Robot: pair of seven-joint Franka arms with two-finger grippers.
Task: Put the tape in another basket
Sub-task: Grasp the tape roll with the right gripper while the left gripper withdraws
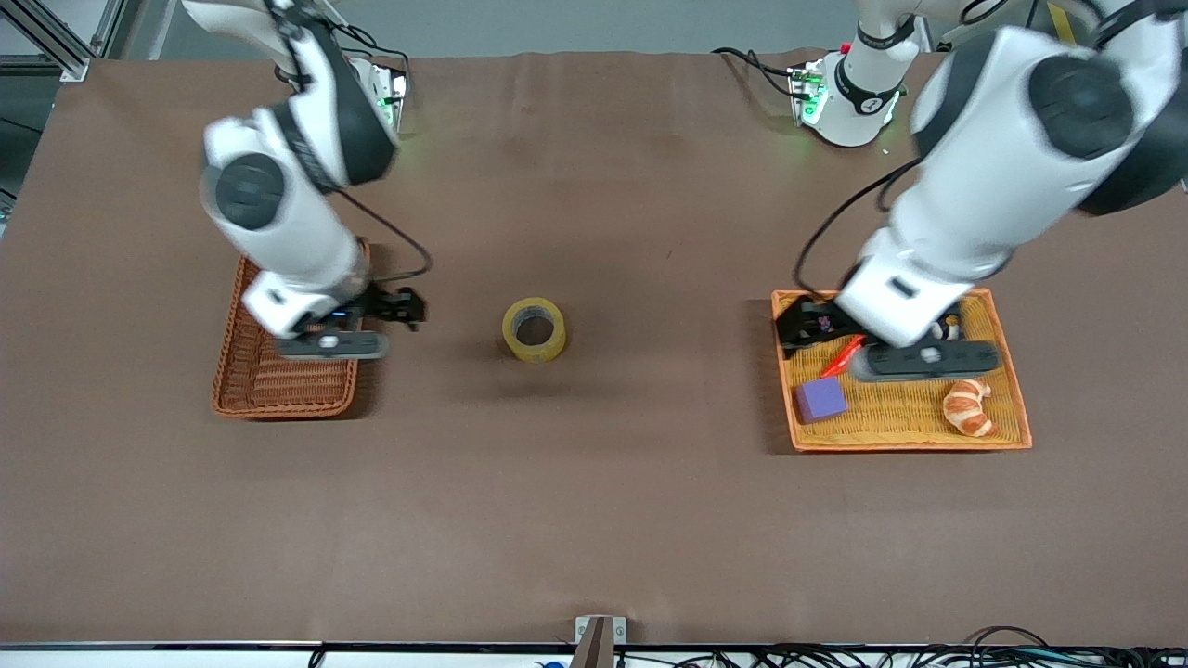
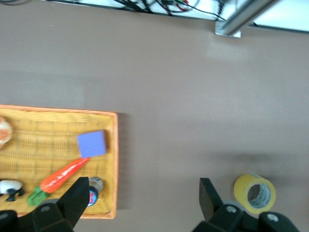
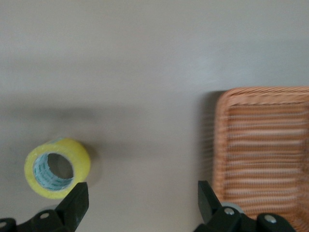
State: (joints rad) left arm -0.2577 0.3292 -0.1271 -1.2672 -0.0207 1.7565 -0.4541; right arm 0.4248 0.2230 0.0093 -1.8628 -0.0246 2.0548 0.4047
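The tape (image 1: 534, 329), a yellowish roll with a grey core, lies on the brown table between the two baskets. It also shows in the right wrist view (image 3: 57, 168) and the left wrist view (image 2: 254, 192). The reddish-brown basket (image 1: 283, 376) sits toward the right arm's end and looks empty in the right wrist view (image 3: 265, 154). My right gripper (image 1: 401, 306) is open and empty over the table between basket and tape (image 3: 141, 200). My left gripper (image 1: 803, 327) is open and empty over the orange tray's edge (image 2: 144, 195).
The shallow orange tray (image 1: 1012, 408) toward the left arm's end holds a purple cube (image 1: 820, 400), a croissant (image 1: 968, 408), a red carrot toy (image 1: 843, 355), a small black-and-white figure (image 2: 12, 188) and a small round tin (image 2: 94, 186).
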